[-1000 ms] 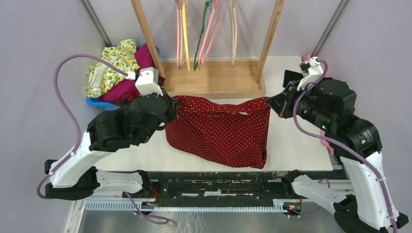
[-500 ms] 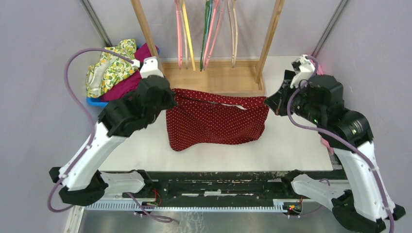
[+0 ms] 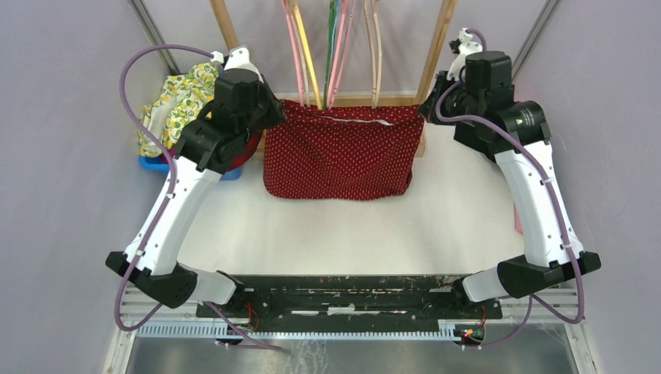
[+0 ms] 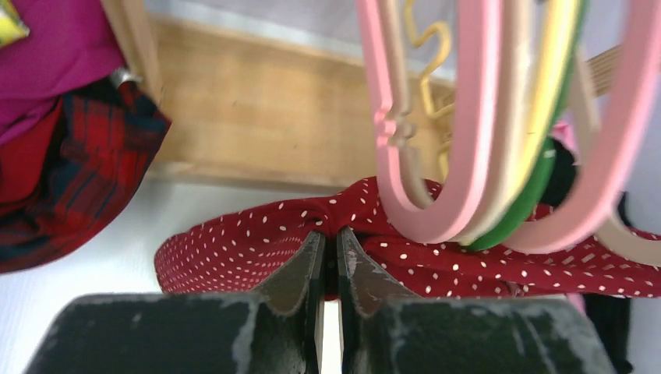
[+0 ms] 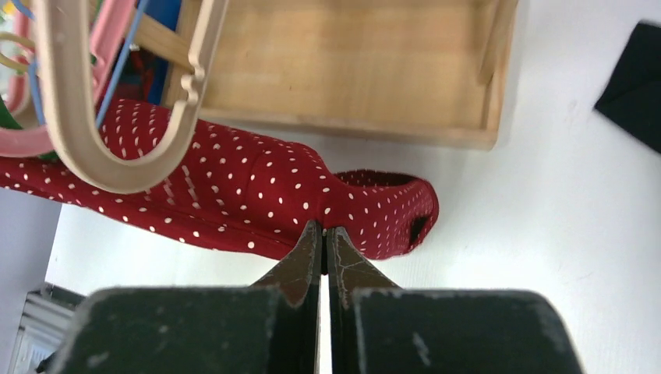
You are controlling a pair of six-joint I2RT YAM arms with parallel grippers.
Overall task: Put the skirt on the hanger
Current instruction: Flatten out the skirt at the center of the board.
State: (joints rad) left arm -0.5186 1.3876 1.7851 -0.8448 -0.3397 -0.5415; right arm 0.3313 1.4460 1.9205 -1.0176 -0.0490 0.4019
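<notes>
Dark-red dotted skirt [image 3: 339, 152] hangs stretched between both grippers at the far edge of the tabletop [image 3: 351, 234], directly before the wooden rack [image 5: 351, 70]. Left gripper [image 4: 327, 238]: jaws nearly together, pinching the waistband's left corner. Right gripper [image 5: 323, 230]: jaws pressed tight on the right corner. Waistband sits under the lower ends of the hung hangers. Thin blue hanger [image 5: 122, 62] shows among them, just above the cloth. Hem contact with the tabletop cannot be told. Spare garments [image 3: 175, 105] lie at the far left corner.

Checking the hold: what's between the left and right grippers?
The dark-red polka-dot skirt, its top corners pinched by the left gripper and right gripper, as the top view shows.
</notes>
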